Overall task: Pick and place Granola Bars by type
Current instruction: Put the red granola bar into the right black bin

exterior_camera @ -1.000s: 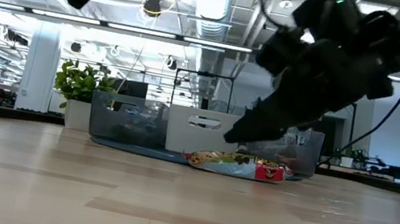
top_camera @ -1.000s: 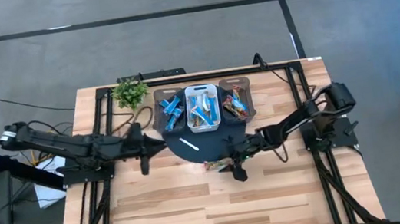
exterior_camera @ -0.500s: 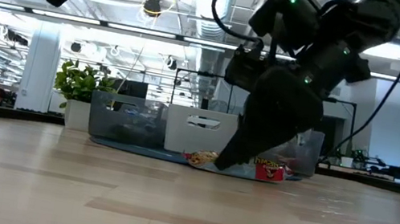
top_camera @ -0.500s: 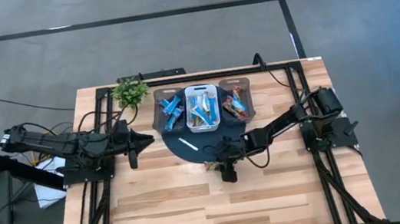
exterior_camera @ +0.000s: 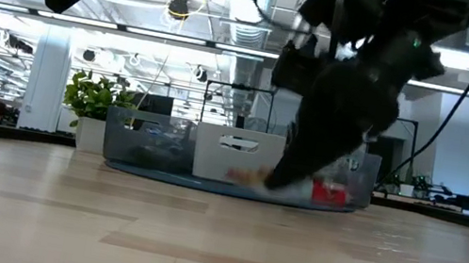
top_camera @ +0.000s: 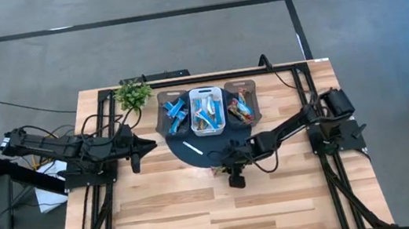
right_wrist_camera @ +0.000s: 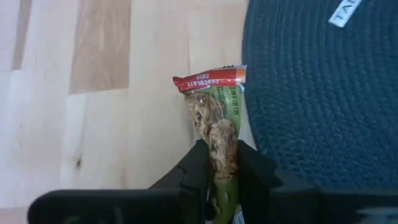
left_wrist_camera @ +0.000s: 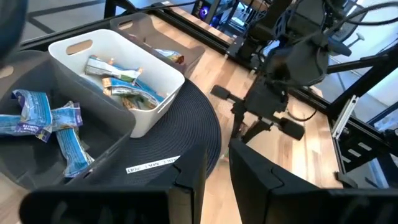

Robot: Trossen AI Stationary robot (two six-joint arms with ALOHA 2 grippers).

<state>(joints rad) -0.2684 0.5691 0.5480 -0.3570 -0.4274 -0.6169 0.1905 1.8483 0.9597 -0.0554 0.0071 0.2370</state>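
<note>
A granola bar (right_wrist_camera: 214, 106) with a green wrapper and a red end lies on the wood beside the rim of the dark round mat (top_camera: 186, 155). My right gripper (right_wrist_camera: 221, 155) is shut on it, near the middle of the table (top_camera: 231, 169). On the mat stand a grey bin with blue bars (top_camera: 175, 110), a white bin with silver-teal bars (top_camera: 207, 111) and a grey bin with orange-brown bars (top_camera: 241, 106). My left gripper (top_camera: 135, 149) waits left of the mat, its fingers (left_wrist_camera: 186, 180) a little apart with nothing between them. My right gripper pinches the bar's two long sides (right_wrist_camera: 217, 149) between its two fingers, toward the end away from the red one. The fingers slant down from the table's right side. The bar runs on ahead of them, its red end (right_wrist_camera: 208, 78) on the wood by the mat's rim.
A thin white stick (top_camera: 193, 147) lies on the mat in front of the bins. A small green plant (top_camera: 133, 94) stands at the far left corner of the work area. Black frame rails (top_camera: 105, 199) run along both sides. Bare wood (top_camera: 218, 215) fills the near half.
My right gripper has gone down and a little toward the table's left edge onto the bar, and has shut on it. The bar stays at the mat's rim. My left gripper has drawn back toward the table's left edge.
</note>
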